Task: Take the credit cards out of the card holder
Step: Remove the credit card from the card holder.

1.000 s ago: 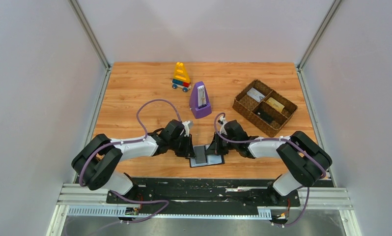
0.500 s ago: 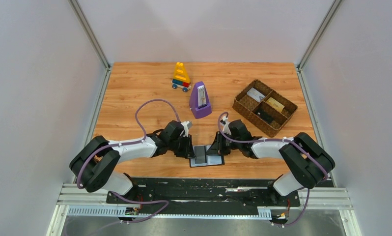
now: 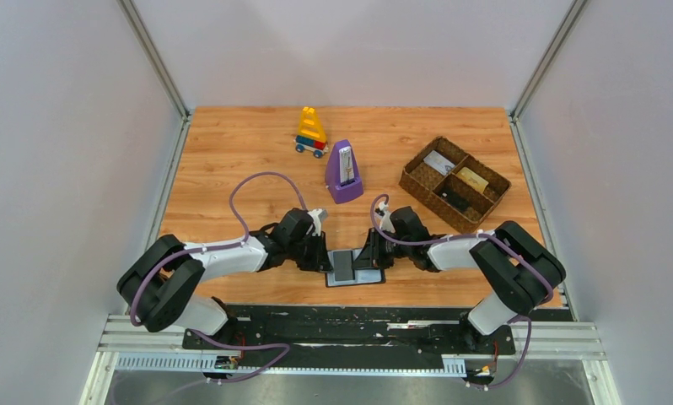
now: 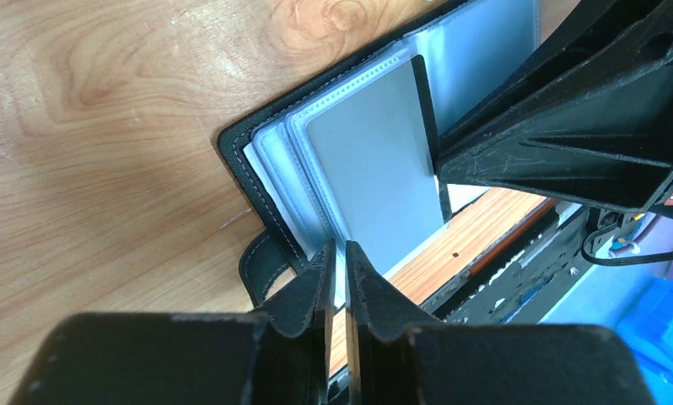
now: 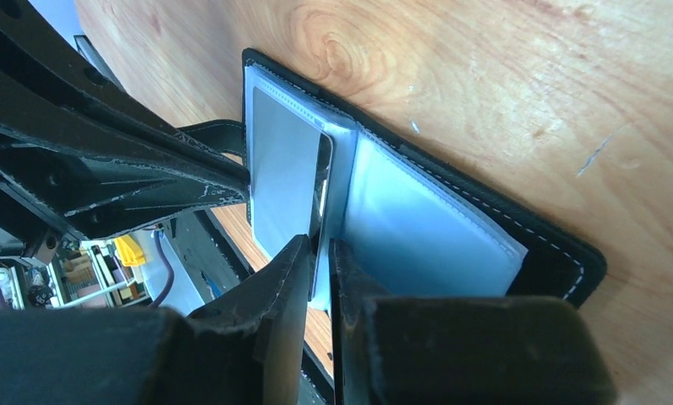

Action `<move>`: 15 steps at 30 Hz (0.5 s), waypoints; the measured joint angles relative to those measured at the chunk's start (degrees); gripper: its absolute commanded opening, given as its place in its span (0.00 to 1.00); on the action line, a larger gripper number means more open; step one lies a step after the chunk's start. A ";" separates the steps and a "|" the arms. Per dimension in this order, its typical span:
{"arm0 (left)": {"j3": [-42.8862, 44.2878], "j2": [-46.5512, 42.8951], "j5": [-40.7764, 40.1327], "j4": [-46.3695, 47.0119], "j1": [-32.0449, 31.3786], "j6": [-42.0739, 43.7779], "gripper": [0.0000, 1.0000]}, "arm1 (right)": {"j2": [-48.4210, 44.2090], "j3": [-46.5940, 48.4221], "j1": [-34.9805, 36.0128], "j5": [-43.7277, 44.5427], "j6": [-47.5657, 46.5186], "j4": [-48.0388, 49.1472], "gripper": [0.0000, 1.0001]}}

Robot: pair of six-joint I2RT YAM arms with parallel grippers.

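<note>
Running behind both grippers, a black base plate (image 3: 350,325) with a metal rail carries the two arms at the near edge. Ahead of it lies the table (image 3: 223,169), a warm orange-brown wood-grain top; the right wrist view shows light scuffs in it. Plain pale walls (image 3: 341,51) close three sides, with metal posts in the far corners.

The card holder (image 3: 355,270) lies open on the table near its front edge, directly between the left gripper (image 4: 339,253) and the right gripper (image 5: 319,246), which face each other across it. It is black with a stitched rim and holds clear grey-blue sleeves. A strap tab (image 4: 264,263) projects on the left gripper's side. One sleeve leaf stands raised off the rest and carries a grey card (image 4: 371,181) with a dark edge.

Left gripper: jaws narrow, with the leaf's lower edge running into the gap. Whether it is clamped cannot be told. Right gripper: jaws likewise narrow, with a leaf edge in the gap and the grip not determinable.

Beyond the two grippers a purple metronome (image 3: 343,173) stands upright. Out past the right gripper and to its right sits a brown woven tray (image 3: 433,205). Its compartments hold a pale card (image 3: 438,161), a yellow-orange card (image 3: 473,179) and a dark flat item (image 3: 457,201). Farthest out, beyond the left gripper, stands a wheeled toy of coloured blocks (image 3: 311,132).
</note>
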 measured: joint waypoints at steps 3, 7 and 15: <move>-0.11 0.00 0.02 0.04 0.00 0.00 0.12 | 0.15 0.00 0.00 -0.17 0.11 0.22 0.16; -0.11 0.09 0.04 0.07 0.00 0.04 0.10 | 0.20 0.02 -0.02 -0.70 0.20 0.59 0.16; -0.11 0.59 0.46 0.44 0.02 0.04 0.09 | 2.23 0.07 -0.37 -3.17 0.63 3.30 0.08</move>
